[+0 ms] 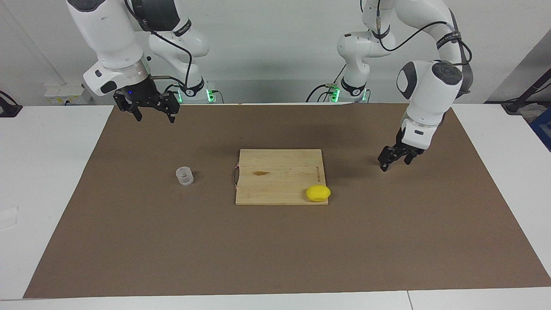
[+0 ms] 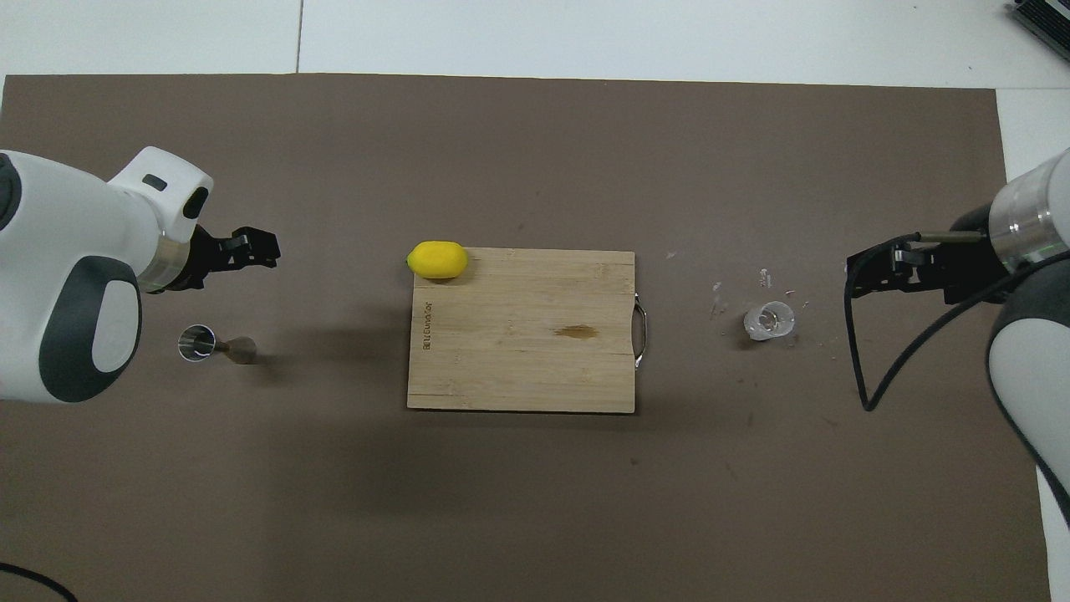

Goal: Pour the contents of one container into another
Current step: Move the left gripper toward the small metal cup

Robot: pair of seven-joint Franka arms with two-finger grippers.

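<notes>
The jaws of the left gripper (image 1: pixel 395 161) are seen parted and empty; it is held low over the brown mat (image 1: pixel 275 258) toward the left arm's end of the table, tilted downward. The metal jigger (image 2: pixel 213 344) is shown only in the overhead view, on the mat near this gripper and apart from it; in the facing view it is hidden by the left arm. The jigger stands upright.

The jaws of the right gripper (image 1: pixel 155 113) are likewise spread wide with nothing between them; it is raised over the mat, at the right arm's end.

The clear plastic cup (image 1: pixel 185 176) is placed upright on the mat, lower than the right gripper and well apart from it. Between cup and jigger a wooden cutting board (image 1: pixel 280 172) is laid, with a yellow lemon (image 1: pixel 318 193) on its corner farthest from the robots, toward the left arm's end.
</notes>
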